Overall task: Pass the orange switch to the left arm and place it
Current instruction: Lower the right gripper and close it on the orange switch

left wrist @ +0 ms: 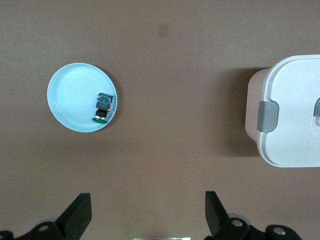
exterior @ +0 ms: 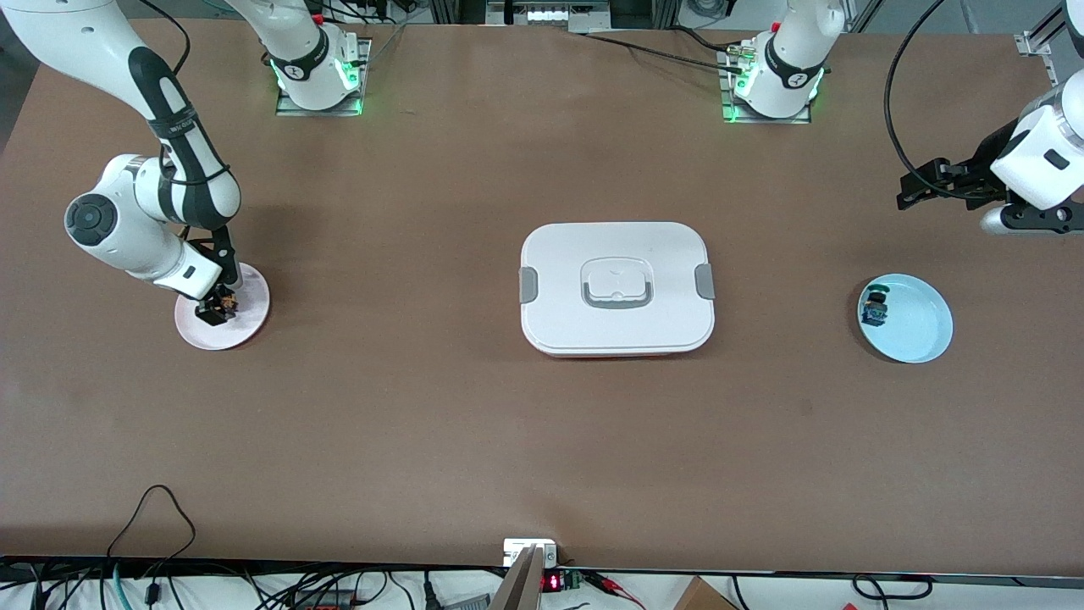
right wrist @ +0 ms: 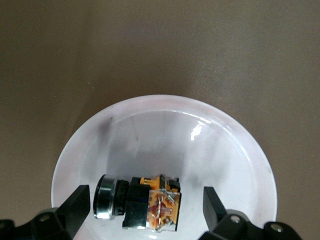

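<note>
The orange switch [exterior: 224, 303] lies on its side on a pink plate [exterior: 250, 296] at the right arm's end of the table. In the right wrist view the switch [right wrist: 150, 202] shows its orange body and metal-ringed black cap on the plate [right wrist: 165, 135]. My right gripper [exterior: 216, 309] is down at the plate, open [right wrist: 146, 210], one finger on each side of the switch with small gaps. My left gripper [exterior: 904, 191] is open and empty [left wrist: 147, 215], up over bare table at the left arm's end. The white box [exterior: 616, 288] stands mid-table between the plates.
A light blue plate [exterior: 919, 322] at the left arm's end holds a small blue-and-green piece [exterior: 875, 309]. The left wrist view shows this plate [left wrist: 75, 95], the piece [left wrist: 102, 106] and the box's latch end [left wrist: 295, 115]. Cables and electronics line the table's front edge.
</note>
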You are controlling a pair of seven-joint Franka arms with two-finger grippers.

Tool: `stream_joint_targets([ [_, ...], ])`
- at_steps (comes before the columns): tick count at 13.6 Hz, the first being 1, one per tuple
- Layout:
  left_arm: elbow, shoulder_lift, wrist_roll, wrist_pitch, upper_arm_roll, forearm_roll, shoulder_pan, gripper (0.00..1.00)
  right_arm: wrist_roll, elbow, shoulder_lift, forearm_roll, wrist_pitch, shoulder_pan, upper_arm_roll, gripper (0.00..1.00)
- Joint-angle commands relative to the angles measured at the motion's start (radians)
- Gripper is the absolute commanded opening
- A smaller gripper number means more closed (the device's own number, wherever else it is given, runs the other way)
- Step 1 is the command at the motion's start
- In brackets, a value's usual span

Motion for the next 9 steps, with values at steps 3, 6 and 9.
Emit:
stream_joint_targets([
  [3, 0.027, 0.013, -0.002, -0.022, -0.002, 0.011, 0.005, 1.0, -0.127, -0.006, 0.025, 0.022, 0.087, -0.033, 0.009, 1.0],
  [6, 0.027, 0.013, -0.002, -0.022, -0.002, 0.011, 0.005, 1.0, -0.127, -0.008, 0.028, 0.023, 0.089, -0.033, 0.009, 1.0],
  [9, 0.027, 0.013, -0.002, -0.023, -0.002, 0.011, 0.006, 1.0, -0.128, -0.008, 0.033, 0.023, 0.094, -0.033, 0.009, 0.93],
])
